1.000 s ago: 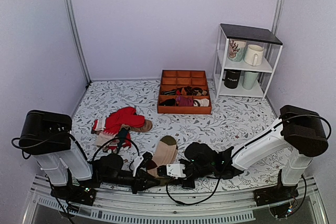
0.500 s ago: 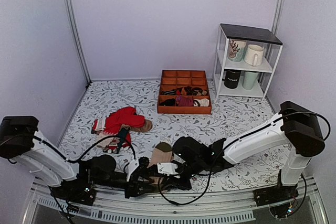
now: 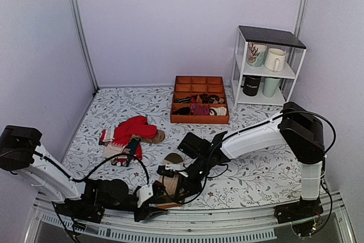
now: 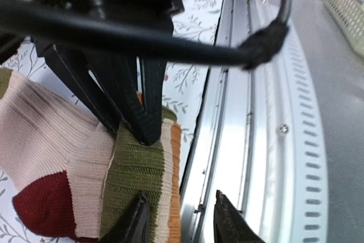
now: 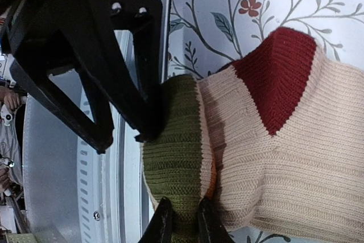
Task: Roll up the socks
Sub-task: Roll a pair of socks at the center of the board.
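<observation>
The socks (image 5: 273, 157) lie right against the metal rail (image 4: 256, 140). Their long axis runs away from the rail, with the bunched olive end nearest it. The right gripper (image 5: 185, 223), nearly closed, pinches that olive fold from the side away from the rail. The left gripper (image 4: 181, 220) straddles the same end at the rail, fingers parted and apparently gripping nothing.

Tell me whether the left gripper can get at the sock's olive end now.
Likely yes: the left gripper is open right beside the olive end of the socks with nothing between, though the right gripper, pinching that band, crowds it.
</observation>
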Tool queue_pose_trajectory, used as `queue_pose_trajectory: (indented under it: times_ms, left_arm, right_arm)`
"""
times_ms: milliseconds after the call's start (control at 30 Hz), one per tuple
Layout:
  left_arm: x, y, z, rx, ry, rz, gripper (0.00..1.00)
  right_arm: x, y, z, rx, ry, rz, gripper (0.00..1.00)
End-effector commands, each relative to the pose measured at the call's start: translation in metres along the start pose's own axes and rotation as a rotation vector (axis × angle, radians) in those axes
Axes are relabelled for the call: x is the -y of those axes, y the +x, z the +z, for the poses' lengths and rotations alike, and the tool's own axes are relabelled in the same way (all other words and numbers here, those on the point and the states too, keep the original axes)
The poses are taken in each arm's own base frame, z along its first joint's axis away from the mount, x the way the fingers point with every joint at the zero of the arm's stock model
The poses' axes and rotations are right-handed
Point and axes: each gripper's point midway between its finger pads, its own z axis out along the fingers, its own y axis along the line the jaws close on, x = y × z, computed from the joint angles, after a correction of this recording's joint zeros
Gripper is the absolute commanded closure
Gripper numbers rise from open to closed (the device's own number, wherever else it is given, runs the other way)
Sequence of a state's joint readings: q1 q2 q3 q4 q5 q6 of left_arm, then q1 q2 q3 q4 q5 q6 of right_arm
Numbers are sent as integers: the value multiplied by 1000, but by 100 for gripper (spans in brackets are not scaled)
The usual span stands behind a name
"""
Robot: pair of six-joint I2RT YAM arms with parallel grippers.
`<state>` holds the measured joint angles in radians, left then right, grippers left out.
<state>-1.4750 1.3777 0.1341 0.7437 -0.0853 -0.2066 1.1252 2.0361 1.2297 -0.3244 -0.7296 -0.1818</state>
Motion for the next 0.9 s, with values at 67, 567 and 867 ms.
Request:
queue_pose_trajectory:
  times_ms: [67, 567, 867]
  left_arm:
    - [-1, -9, 18, 5, -51, 73, 61]
    - [-20, 39, 17, -123, -153, -1, 60]
    - [-19, 14, -3, 8, -223, 17, 50]
  right_arm:
    - [8, 39, 18, -154, -10, 149, 85]
    - [4, 45, 20, -134, -36, 150, 83]
    - [9, 45, 20, -136, -12, 154, 83]
